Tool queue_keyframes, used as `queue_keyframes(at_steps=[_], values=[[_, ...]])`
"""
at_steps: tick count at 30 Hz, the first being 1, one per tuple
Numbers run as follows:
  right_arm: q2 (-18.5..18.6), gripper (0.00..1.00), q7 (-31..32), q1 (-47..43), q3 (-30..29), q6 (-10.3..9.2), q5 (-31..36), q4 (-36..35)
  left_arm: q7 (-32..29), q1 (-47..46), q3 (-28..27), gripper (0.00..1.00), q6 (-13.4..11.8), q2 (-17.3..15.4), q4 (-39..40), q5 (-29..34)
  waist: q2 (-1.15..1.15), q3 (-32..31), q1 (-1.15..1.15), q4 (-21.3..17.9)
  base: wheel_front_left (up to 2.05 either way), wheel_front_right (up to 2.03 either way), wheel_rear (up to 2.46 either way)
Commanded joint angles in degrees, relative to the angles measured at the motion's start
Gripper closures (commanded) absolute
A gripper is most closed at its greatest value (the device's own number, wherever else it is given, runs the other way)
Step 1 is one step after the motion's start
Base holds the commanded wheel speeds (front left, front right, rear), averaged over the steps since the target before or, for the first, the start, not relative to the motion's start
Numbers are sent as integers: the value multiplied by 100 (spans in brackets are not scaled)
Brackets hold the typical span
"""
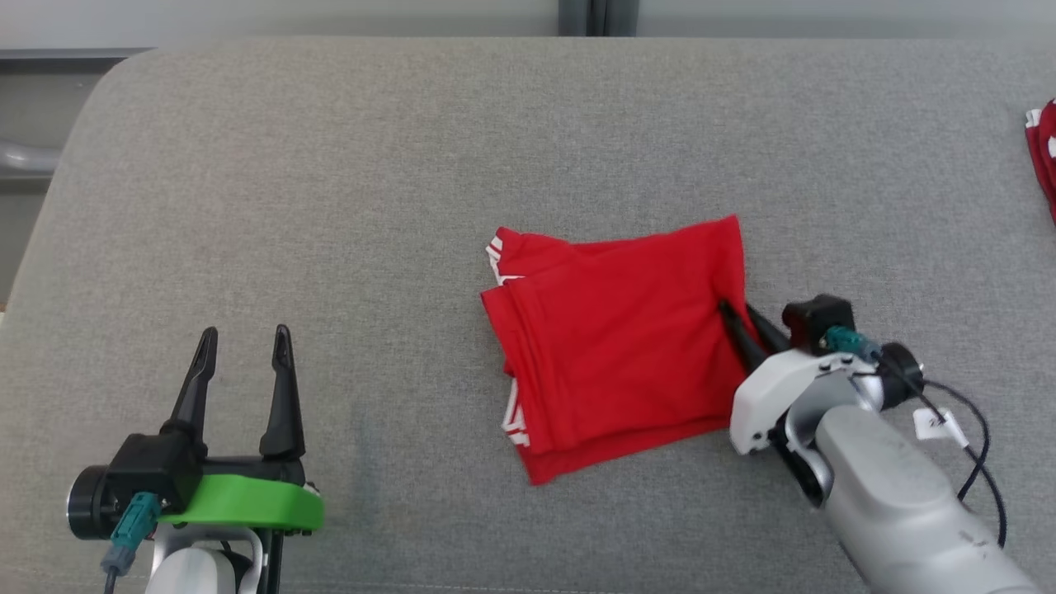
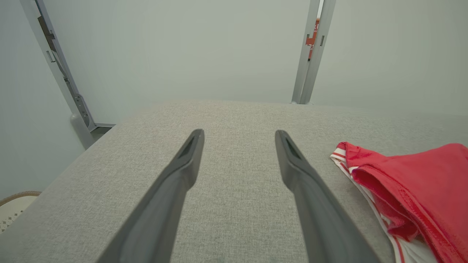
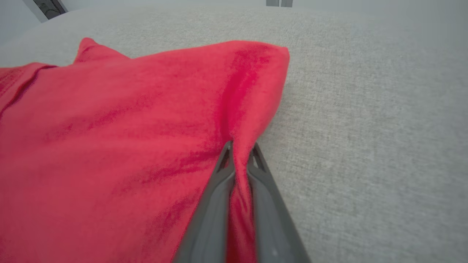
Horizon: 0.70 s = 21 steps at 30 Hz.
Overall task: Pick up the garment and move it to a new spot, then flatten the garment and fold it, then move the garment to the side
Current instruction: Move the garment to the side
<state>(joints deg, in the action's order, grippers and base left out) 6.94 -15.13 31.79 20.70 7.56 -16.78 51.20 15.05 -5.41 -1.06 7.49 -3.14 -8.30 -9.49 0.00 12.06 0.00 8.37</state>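
Your right claw (image 1: 736, 308) is pinched on the right edge of the folded red garment (image 1: 610, 346), which lies flat right of centre on the grey cushion (image 1: 330, 181). Your left claw (image 1: 246, 334) stands wide, well apart from it.

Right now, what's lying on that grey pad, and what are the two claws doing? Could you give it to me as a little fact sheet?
base: grey padded surface
main item: red garment, folded into a rough rectangle, white stripes at its left edge
right arm: right gripper shut, pinching a fold at the garment's right edge
left arm: left gripper open, holding nothing, apart from the garment
also there: red and white cloth at the far right, partly cut off
stage: fold looks done; move to the side not yet done
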Motion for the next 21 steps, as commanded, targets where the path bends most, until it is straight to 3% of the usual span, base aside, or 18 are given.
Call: queue_keyframes(at_steps=[1, 10, 21], values=[[200, 100, 21, 238, 64, -14, 31, 5, 13, -136, 33, 0, 0, 4, 32, -10, 0, 190, 0, -110, 0, 0, 0], [1486, 100, 411, 1700, 671, -14, -134, -375, 13, -665, 118, 0, 0, 6, 277, 29, 0, 1293, 0, -698, 0, 0, 0], [3304, 100, 832, 2726, 962, -13, -592, -1200, 12, -1292, 187, 0, 0, -304, 696, 168, 0, 2268, 0, -1457, 0, 0, 0]])
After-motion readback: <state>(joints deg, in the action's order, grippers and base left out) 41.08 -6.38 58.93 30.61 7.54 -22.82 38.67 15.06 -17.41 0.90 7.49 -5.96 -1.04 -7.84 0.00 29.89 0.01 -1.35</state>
